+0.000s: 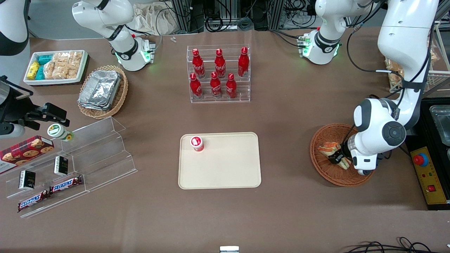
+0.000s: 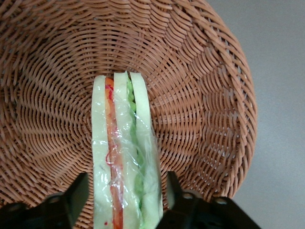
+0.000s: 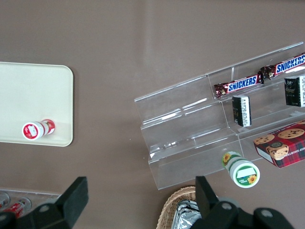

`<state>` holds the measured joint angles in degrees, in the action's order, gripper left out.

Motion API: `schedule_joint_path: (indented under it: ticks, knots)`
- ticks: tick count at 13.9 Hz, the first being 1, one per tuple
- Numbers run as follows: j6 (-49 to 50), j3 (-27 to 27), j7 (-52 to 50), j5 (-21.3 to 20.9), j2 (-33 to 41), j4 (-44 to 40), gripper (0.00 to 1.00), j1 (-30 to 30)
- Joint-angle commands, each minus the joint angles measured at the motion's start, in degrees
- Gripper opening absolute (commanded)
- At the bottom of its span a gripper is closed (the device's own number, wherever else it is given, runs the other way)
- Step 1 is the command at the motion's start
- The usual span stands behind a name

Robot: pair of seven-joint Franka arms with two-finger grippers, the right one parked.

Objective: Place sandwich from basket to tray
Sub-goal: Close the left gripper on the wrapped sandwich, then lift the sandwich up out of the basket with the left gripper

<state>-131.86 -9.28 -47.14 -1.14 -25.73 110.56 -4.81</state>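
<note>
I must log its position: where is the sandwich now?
The sandwich lies in the basket toward the working arm's end, between the open gripper's fingers.

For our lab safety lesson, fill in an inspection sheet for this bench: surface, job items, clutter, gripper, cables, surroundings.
Surface: brown table, bare between items.
Job items: sandwich in basket; tray holds a red-capped cup.
Clutter: bottle rack, snack shelf, foil trays, snack bin.
Gripper: gripper in basket, open, straddling sandwich.
Cables: bundle at table edge.
Surroundings: emergency-stop box.
</note>
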Motion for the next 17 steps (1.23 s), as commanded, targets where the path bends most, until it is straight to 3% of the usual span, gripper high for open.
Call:
schedule_joint_path:
  ticks: [1,3,5,11,17]
  knots:
    - [0.18,-0.13,-1.37,-1.15,3.4,2.38,0.29,-0.11]
    - [4.48,-0.13,-1.28,-1.15,5.77,1.42,0.08,-0.2]
    - [10.79,-0.13,-1.19,-1.06,7.27,-1.56,0.03,0.15]
    - [39.01,-1.43,-0.75,0.17,7.1,-23.87,0.0,0.59]
    - [44.31,-8.29,0.81,-0.45,7.89,-28.39,0.0,0.59]
